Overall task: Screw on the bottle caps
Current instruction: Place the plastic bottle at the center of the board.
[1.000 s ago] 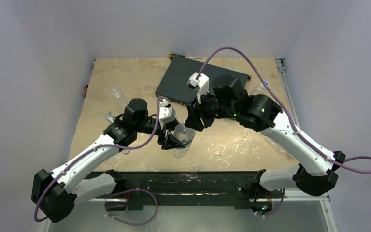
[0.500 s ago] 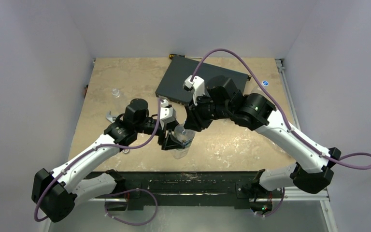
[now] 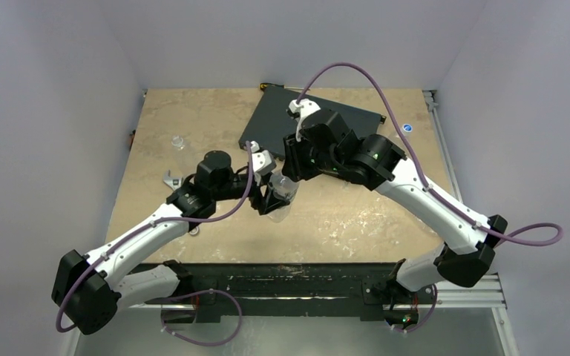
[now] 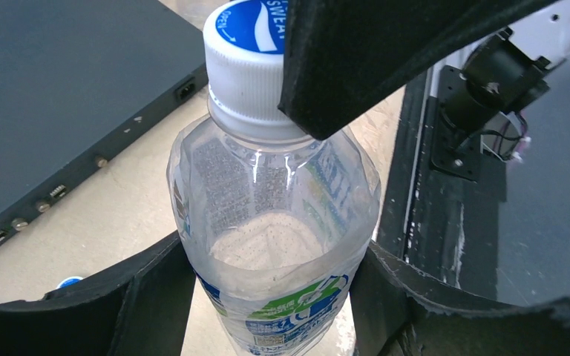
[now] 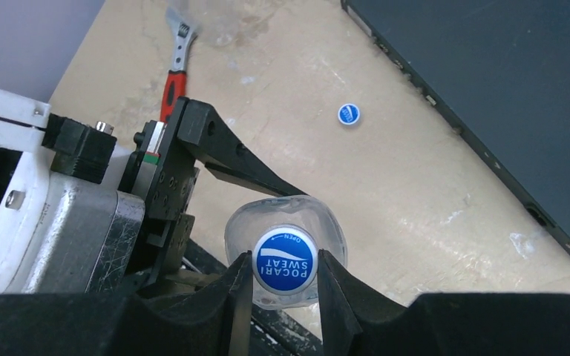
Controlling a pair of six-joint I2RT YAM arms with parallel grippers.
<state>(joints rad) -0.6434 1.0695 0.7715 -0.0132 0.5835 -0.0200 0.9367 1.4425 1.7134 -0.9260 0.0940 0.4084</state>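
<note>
A clear bottle with a blue, green and white label stands upright between the two black fingers of my left gripper, which is shut on its body. A blue and white bottle cap sits on its neck. My right gripper reaches down from above and is shut on that cap, one finger touching each side. From above, the bottle is near the table's middle with my left gripper and right gripper meeting over it. A loose bottle cap lies on the table.
A flat black box lies at the back, just behind the grippers. A red-handled wrench lies to the left. Another small clear bottle stands at the far left, and a blue-capped one stands at the right edge.
The right gripper has closed on the cap and its wrist has turned. Both grippers and the bottle have shifted a little away from the near edge.
</note>
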